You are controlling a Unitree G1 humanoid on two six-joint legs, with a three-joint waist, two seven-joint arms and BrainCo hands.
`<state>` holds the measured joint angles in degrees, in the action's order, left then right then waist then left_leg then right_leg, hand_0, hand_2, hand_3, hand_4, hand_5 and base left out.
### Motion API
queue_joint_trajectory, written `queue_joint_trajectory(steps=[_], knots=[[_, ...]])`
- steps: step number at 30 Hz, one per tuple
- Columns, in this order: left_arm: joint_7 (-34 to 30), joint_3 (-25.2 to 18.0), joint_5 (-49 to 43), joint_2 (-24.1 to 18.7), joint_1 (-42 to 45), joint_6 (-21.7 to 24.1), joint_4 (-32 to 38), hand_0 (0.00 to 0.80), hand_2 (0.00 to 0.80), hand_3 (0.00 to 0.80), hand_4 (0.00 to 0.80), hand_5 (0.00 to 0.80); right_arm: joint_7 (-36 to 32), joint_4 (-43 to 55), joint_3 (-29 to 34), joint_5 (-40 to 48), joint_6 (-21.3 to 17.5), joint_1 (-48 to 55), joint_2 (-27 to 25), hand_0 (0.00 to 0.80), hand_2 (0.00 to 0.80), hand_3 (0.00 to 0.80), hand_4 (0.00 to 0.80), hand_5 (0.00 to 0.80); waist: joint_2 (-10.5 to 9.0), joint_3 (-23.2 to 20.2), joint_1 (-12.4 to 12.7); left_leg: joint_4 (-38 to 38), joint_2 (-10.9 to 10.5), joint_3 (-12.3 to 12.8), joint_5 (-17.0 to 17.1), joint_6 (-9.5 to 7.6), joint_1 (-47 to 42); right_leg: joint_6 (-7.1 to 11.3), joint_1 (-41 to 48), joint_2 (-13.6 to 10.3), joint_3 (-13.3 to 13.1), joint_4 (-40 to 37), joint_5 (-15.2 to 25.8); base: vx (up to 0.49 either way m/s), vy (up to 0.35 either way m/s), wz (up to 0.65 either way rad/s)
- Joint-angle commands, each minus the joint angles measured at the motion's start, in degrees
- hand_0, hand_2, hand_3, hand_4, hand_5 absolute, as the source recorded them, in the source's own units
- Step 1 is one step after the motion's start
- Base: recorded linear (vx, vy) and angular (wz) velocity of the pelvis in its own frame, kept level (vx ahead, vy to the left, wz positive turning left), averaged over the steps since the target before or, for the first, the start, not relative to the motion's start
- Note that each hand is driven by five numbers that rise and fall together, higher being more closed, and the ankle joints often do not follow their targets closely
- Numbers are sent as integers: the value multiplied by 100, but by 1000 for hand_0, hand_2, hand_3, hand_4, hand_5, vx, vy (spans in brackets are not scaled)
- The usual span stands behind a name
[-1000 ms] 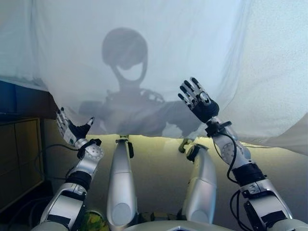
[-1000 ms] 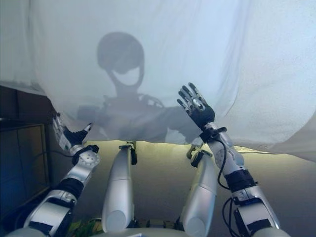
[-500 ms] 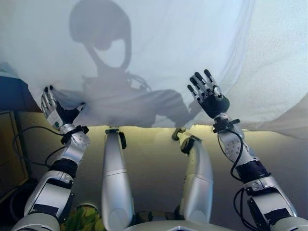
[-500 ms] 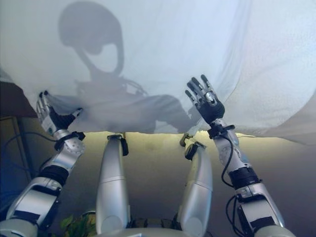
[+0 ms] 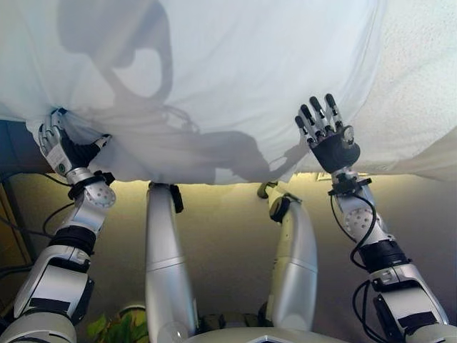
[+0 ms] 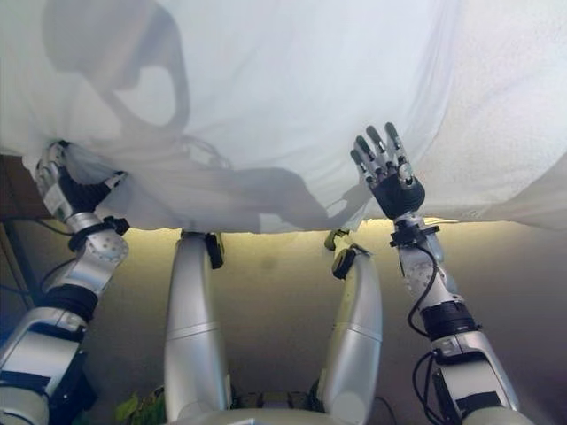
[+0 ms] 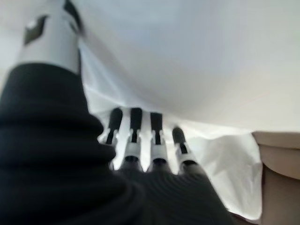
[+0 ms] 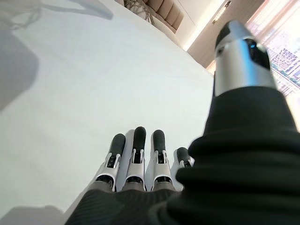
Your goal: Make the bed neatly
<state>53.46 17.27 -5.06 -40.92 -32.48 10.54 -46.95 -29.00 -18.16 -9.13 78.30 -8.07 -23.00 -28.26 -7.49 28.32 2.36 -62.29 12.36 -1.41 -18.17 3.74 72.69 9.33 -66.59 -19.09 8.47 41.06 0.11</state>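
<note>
A white sheet (image 5: 235, 71) covers the bed and hangs a little over its near edge. My left hand (image 5: 63, 151) is at the sheet's left near corner. Its fingers (image 7: 133, 136) are straight and lie against the bunched hem, with the thumb apart. My right hand (image 5: 330, 139) is open, fingers spread, raised at the sheet's near edge on the right. Its wrist view shows straight fingers (image 8: 136, 154) over the smooth sheet (image 8: 70, 84). Neither hand holds cloth.
A textured white cover (image 5: 421, 78) lies under the sheet at the right. The bed's beige side (image 5: 228, 214) runs below the hem. Dark furniture (image 5: 13, 139) stands at the left. A cushioned headboard (image 8: 164, 11) shows at the far end.
The camera has shifted. Both hands have moved forward toward the bed. The left hand has moved left and now touches the sheet's corner, which bunches there. The right hand stays open.
</note>
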Motion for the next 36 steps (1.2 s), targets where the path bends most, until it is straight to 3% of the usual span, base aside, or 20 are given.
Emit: queue_joint_trajectory(steps=[1,3,6,14,20,24,36], knots=[[-341,-215,255,-139,-9,-881,-720,0,0,0,0,0,-118,449,389,65,-139,411,-204,0,0,0,0,0,-187,144,233,205,-292,-329,1086,-92,668,29,-23,28,279,40,853,-6,-4,-4],[-677,-233,757,-45,96,-1369,-965,0,0,0,0,0,-135,493,373,27,-156,416,-140,0,0,0,0,0,-208,144,239,206,-298,-348,1107,-97,690,23,-16,48,287,44,838,0,0,0],[-938,-230,1036,170,168,-1622,-1418,0,0,0,0,0,-109,551,253,44,-206,373,-39,0,0,0,0,0,-279,145,252,174,-273,-407,1146,-102,743,12,18,90,316,76,803,21,-38,-6],[-1392,-295,1593,410,262,-1208,-2276,0,0,0,0,0,-105,662,257,7,-185,243,118,0,0,0,0,0,-352,147,243,437,-260,-420,1183,-50,584,41,314,164,427,-246,800,22,-32,-12],[-1600,-509,2294,559,440,-783,-2530,0,0,0,0,0,-190,746,347,-51,-286,290,259,0,0,0,0,0,-395,148,264,713,-266,-406,1185,-10,389,114,551,178,542,-596,874,18,-37,-8],[-1710,-595,2256,555,538,-602,-2586,0,0,0,0,0,-172,835,409,-51,-337,335,312,0,0,0,0,0,-407,148,281,922,-290,-415,1187,-7,279,156,580,165,605,-757,957,22,-39,3],[-2875,-797,2836,738,796,-537,-2844,0,0,0,0,0,-328,920,452,146,-492,469,435,0,0,0,0,0,-486,148,337,1398,-288,-423,1175,-73,-18,253,645,103,825,-1017,1185,11,-40,4]])
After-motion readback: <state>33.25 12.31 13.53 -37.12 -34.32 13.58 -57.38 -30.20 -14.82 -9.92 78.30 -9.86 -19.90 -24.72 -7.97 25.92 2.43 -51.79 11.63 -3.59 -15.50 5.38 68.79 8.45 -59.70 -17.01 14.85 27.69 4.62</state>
